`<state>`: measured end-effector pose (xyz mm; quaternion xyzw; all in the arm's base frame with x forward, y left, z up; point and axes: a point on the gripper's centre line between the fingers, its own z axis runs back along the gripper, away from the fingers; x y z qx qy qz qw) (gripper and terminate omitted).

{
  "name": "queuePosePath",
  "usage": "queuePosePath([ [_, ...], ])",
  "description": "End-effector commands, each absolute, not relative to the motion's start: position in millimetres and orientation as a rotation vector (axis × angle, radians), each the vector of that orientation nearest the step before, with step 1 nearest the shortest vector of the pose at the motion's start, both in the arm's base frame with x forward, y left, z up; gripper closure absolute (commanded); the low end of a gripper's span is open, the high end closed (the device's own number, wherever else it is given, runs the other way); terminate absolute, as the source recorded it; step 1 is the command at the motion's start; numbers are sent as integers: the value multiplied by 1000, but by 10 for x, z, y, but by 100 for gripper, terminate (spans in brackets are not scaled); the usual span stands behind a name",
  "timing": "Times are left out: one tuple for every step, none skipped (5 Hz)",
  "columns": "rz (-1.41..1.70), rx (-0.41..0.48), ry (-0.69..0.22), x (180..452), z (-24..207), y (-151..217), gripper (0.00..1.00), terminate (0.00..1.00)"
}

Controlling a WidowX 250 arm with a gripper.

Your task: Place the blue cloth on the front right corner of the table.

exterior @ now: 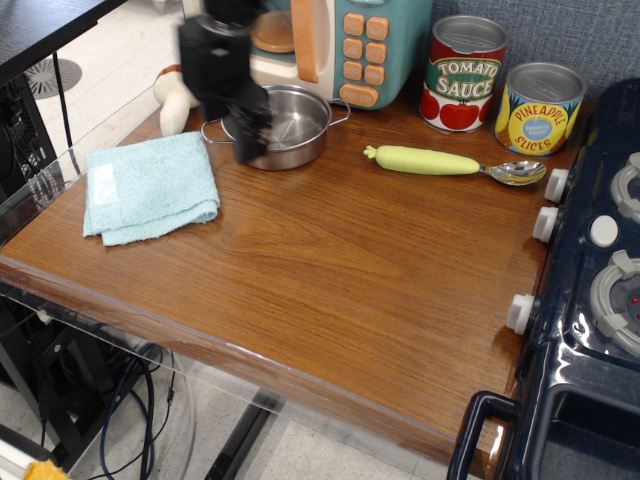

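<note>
Step 1, approach; no grasp yet. Gripper (248, 135) blurred, above pot (285, 125) rim, at 2 o'clock from blue cloth (150, 187); claw spread vs pressed together: can't tell, nothing pinched. Cloth flat at table (330, 270) left edge, far from goal corner by stove (590, 300). Next needs: shift to 8 o'clock over cloth, descend, pinch cloth edge, then carry twd 4 o'clock.

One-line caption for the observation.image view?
Black end effector hovers beside the folded aqua-blue terry cloth on the glossy reddish-brown wood table.
</note>
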<state>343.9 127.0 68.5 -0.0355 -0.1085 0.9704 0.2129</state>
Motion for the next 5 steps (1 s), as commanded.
queuePosePath([
  [2812, -176, -236, 3154, 839, 1778, 0, 0],
  [2859, -147, -213, 3051, 731, 1903, 0, 0],
  [2894, -126, -226, 2999, 641, 2011, 0, 0],
  [2910, -99, -260, 3036, 495, 2040, 0, 0],
  [2932, -122, -273, 3110, 384, 2052, 0, 0],
])
